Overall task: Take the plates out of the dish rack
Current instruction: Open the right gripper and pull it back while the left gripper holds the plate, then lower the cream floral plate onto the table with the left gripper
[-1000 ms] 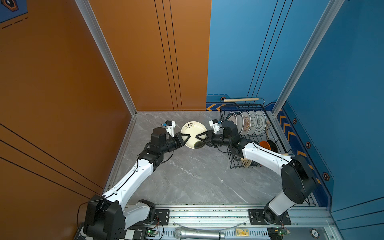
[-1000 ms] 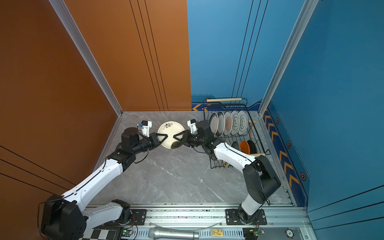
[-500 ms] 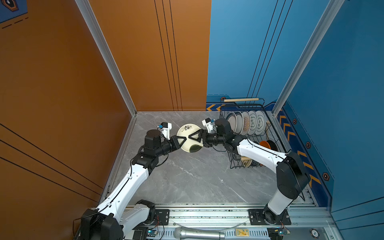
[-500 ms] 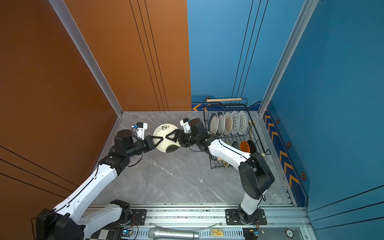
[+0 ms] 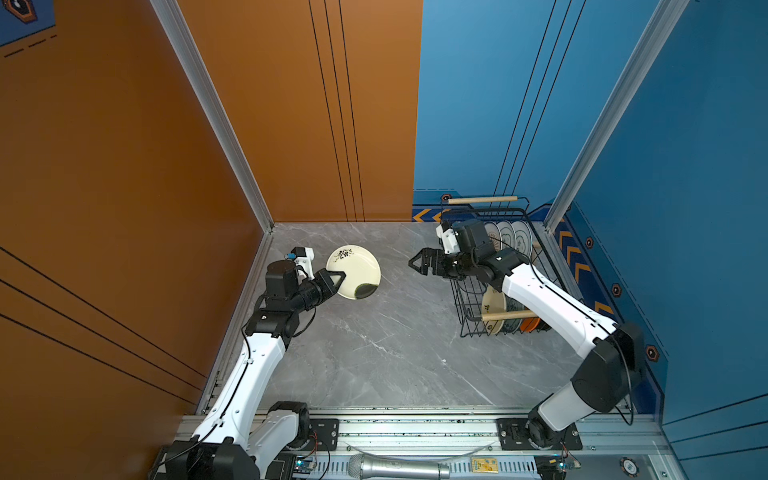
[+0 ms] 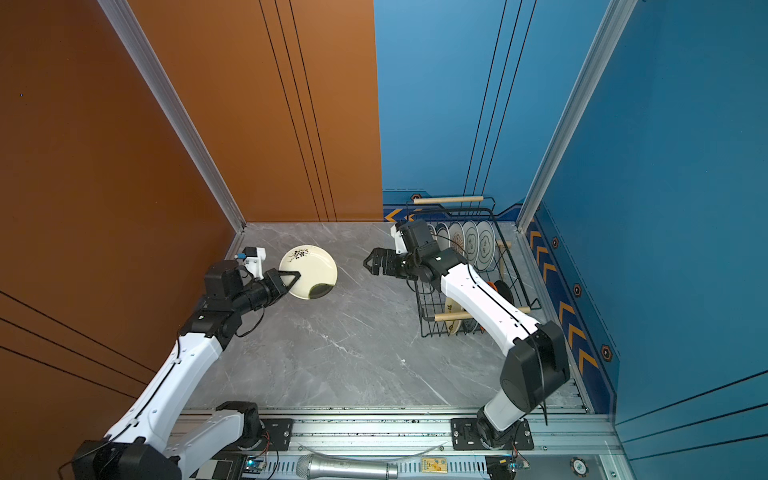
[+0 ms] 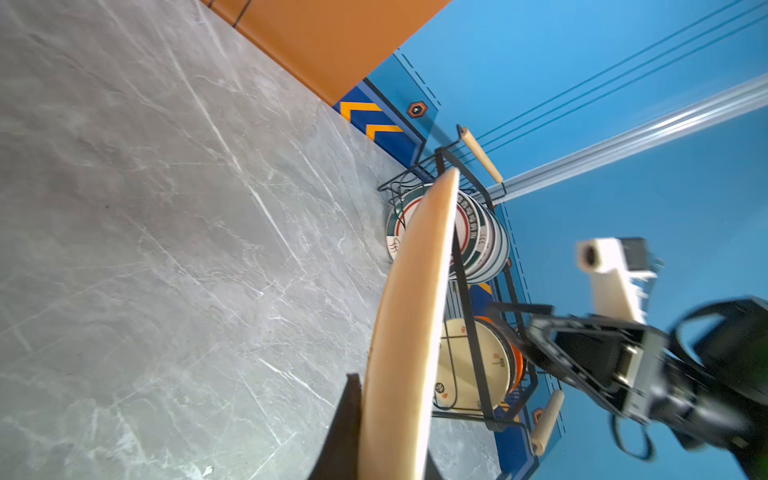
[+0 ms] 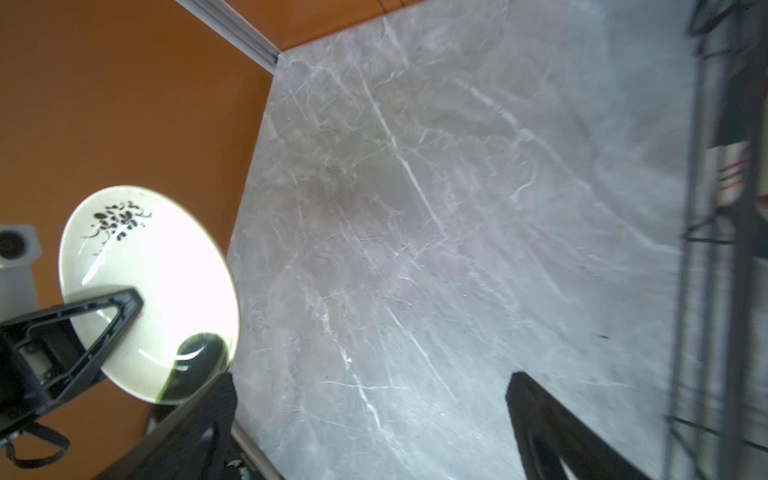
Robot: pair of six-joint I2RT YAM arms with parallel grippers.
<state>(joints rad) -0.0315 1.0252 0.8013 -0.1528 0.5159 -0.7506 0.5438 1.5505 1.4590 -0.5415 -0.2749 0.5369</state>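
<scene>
Left wrist view shows me the cream plate (image 7: 409, 332) edge-on, its rim pinched in my left end effector (image 5: 340, 277). In both top views that plate hangs tilted over the left rear of the table (image 5: 395, 353), well apart from the dish rack (image 5: 524, 212) on the right. My right end effector (image 5: 417, 264) is spread wide and empty, just beside the rack, where white dark-rimmed plates (image 5: 509, 241) stand upright in a row.

We're in a robot lab cell: orange wall (image 5: 124, 166), blue wall (image 5: 685, 166), aluminium rail (image 5: 415, 428) fronting the marble bench (image 5: 374, 353), microphone (image 5: 399, 468) below.
</scene>
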